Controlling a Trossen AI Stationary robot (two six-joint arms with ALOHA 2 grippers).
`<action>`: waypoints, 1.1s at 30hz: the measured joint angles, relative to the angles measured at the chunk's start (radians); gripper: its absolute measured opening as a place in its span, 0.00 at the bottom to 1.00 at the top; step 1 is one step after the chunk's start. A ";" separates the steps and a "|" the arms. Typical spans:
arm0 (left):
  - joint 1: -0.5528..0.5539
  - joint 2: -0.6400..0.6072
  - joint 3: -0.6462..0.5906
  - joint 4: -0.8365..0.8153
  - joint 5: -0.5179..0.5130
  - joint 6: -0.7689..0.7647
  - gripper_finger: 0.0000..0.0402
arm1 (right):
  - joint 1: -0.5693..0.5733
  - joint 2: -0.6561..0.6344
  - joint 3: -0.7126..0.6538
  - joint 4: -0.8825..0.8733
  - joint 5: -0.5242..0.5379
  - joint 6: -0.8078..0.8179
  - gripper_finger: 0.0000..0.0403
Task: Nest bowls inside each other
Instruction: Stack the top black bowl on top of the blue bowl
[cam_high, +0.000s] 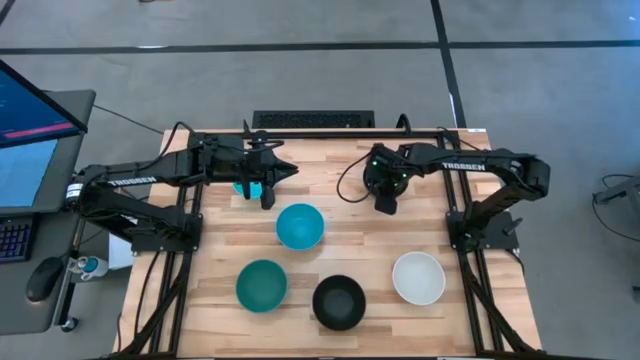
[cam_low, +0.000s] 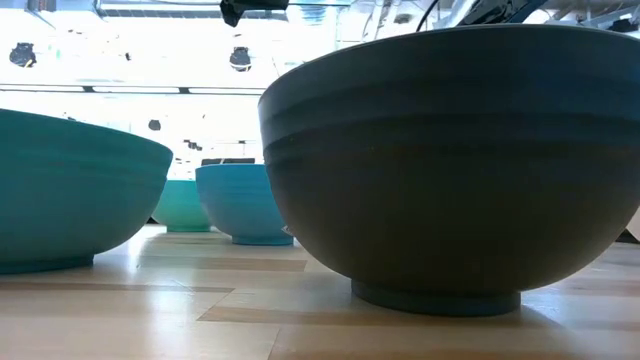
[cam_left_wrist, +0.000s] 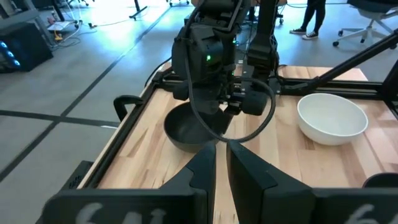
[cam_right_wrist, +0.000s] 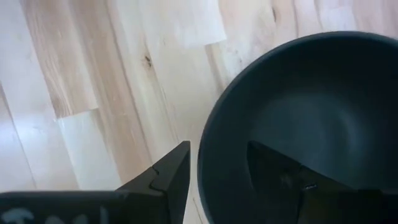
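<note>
My right gripper (cam_right_wrist: 217, 149) hangs open over a black bowl (cam_right_wrist: 311, 106) at the table's far right. One finger (cam_right_wrist: 280, 171) is inside the bowl and the other finger (cam_right_wrist: 174, 171) is outside its rim, both apart from the wall. The bowl (cam_left_wrist: 186, 130) stands on its base, and the gripper (cam_high: 385, 203) mostly hides it in the high view. My left gripper (cam_high: 288, 172) is shut and level at the far left, above a light cyan bowl (cam_high: 243, 187). The blue bowl (cam_high: 300, 226), dark teal bowl (cam_high: 262, 285), second black bowl (cam_high: 339, 302) and white bowl (cam_high: 418, 277) stand apart, upright.
Bare wood lies between the bowls and along the table's near edge (cam_high: 330, 350). The dark arm frames (cam_high: 180, 235) stand at both sides of the table. A monitor (cam_high: 30, 130) and keyboard sit off the table's left side. People's legs (cam_left_wrist: 311, 18) show in the room beyond.
</note>
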 joint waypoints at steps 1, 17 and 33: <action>0.000 0.000 0.000 0.000 0.000 0.000 0.08 | 0.000 0.000 -0.001 -0.004 0.000 0.003 0.45; 0.002 0.000 0.000 0.020 0.003 0.002 0.08 | 0.006 0.098 0.000 0.045 0.004 0.007 0.43; 0.021 0.000 0.000 0.023 0.005 0.003 0.08 | 0.007 0.093 0.003 0.079 0.020 0.006 0.04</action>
